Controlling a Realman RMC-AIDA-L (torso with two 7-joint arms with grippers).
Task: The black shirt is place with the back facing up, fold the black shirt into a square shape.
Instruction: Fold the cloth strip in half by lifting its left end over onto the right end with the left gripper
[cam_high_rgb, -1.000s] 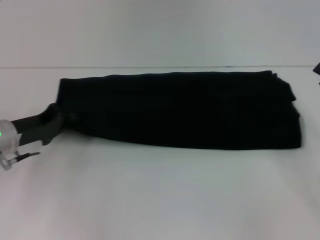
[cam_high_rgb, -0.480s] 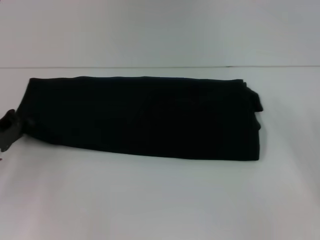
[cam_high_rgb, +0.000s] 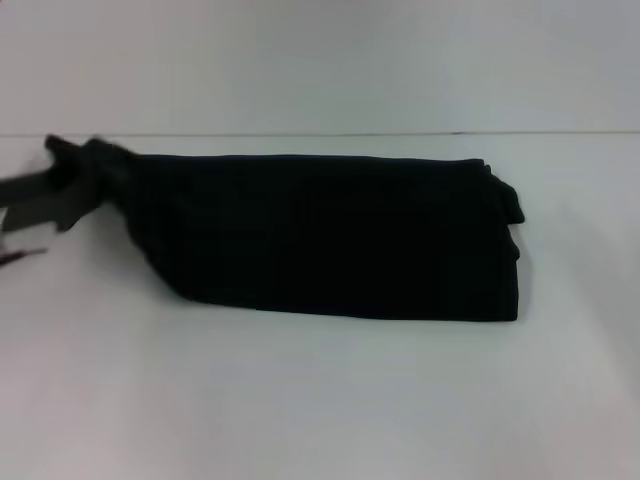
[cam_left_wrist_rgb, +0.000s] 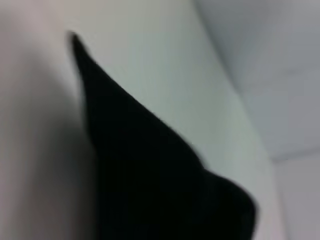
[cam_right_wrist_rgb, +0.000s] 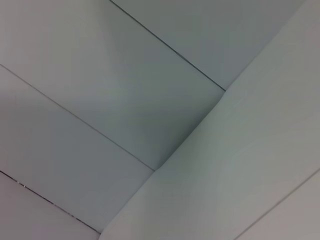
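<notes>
While the left gripper (cam_high_rgb: 88, 172) pinched and lifted its left end at the table's (cam_high_rgb: 300, 400) far-left edge, the black shirt (cam_high_rgb: 330, 235) lay as a long, plain black folded band across the middle of the white table. Its right end showed stacked layers. Bare tabletop stretched in front and to the right. No right gripper appeared.

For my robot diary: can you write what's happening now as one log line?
left gripper: shut on black shirt, lifting its left end | shirt: long folded strip on white table | right gripper: out of view
</notes>
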